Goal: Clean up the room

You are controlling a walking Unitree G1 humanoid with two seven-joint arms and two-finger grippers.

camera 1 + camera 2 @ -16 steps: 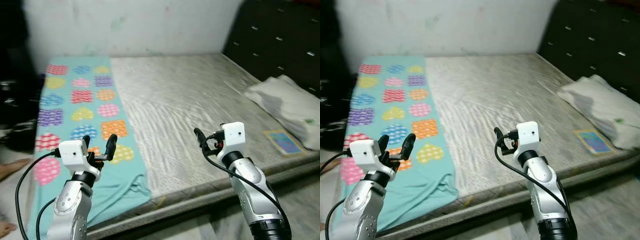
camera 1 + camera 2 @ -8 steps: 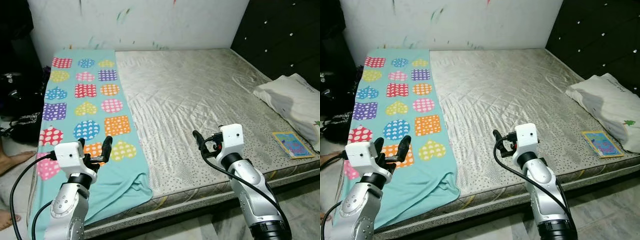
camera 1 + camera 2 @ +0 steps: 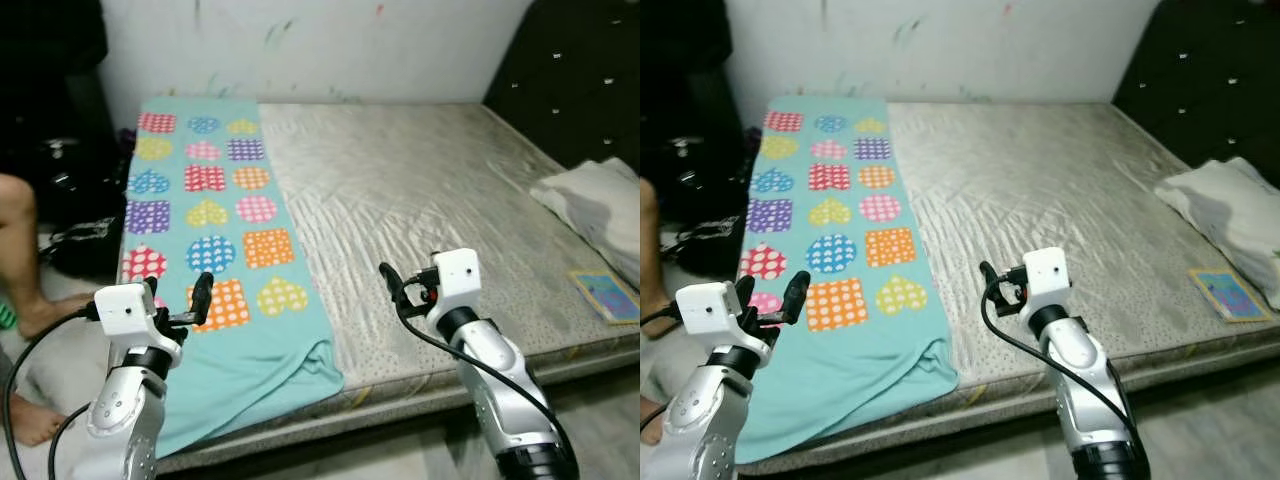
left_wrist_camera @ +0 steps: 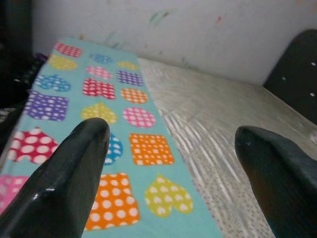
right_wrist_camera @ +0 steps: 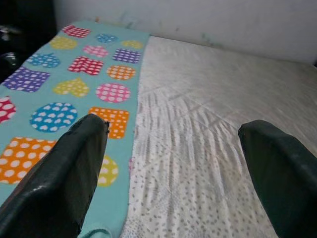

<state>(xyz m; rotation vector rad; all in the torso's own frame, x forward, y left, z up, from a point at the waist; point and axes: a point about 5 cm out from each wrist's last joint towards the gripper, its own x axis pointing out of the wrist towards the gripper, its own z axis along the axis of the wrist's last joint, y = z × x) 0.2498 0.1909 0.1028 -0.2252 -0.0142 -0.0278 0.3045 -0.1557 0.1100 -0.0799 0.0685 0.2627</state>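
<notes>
1. The left gripper (image 4: 168, 163) is held in the air at the near left — its fingers (image 4: 69, 173) are spread wide and nothing is gripped or touched.
2. The right gripper (image 5: 173, 173) is raised over the near edge of the mattress (image 3: 430, 190), likewise wide open and empty.
3. A teal blanket (image 3: 215, 240) with coloured hearts and squares is laid along the left side of the mattress, its near end bunched at the edge.
4. A white pillow (image 3: 600, 210) and a small picture book (image 3: 607, 296) are seen at the right.
5. A person's bare legs (image 3: 25, 250) are seen at the far left.
</notes>
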